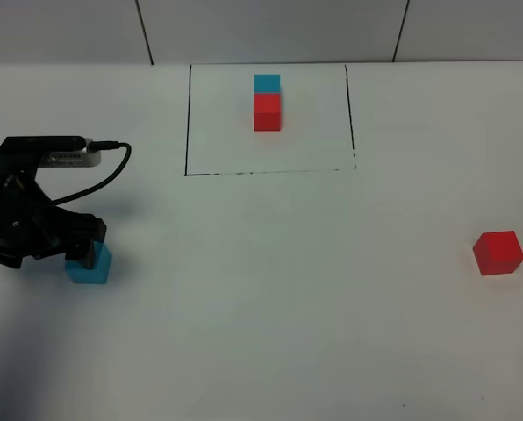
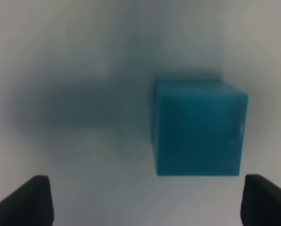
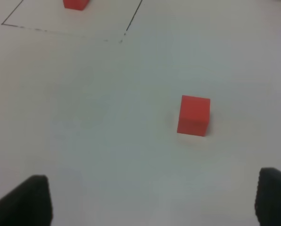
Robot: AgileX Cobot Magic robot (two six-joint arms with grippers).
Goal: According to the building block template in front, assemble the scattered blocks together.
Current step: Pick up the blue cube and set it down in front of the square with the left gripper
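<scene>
Far middle of the white tabletop (image 1: pixel 288 342): the building block template (image 1: pixel 267 102), a cyan-blue cube joined face to face with a red cube, cyan on the far side and red on the near side. The pair sits inside a thin black drawn rectangle (image 1: pixel 188 123). Near left: the small loose cyan-blue cube (image 1: pixel 95 270) rests flat on the table, well apart from the template. From the high camera I see the left gripper (image 2: pixel 145 202) low over this cube, one dark finger overlapping its far-left top edge. In the left wrist view its two black fingertips (image 2: pixel 34 200) stand wide apart, jaws open, with the cube between their lines and just ahead. I cannot tell whether either tip touches it, and it is not clamped. Right side, near: the small loose red cube (image 1: pixel 497 253) sits alone, far from the cyan one. The right gripper (image 3: pixel 152 202) is outside the high view. Its wrist view shows the jaws spread and holding nothing, with the red cube ahead and apart from both tips.
</scene>
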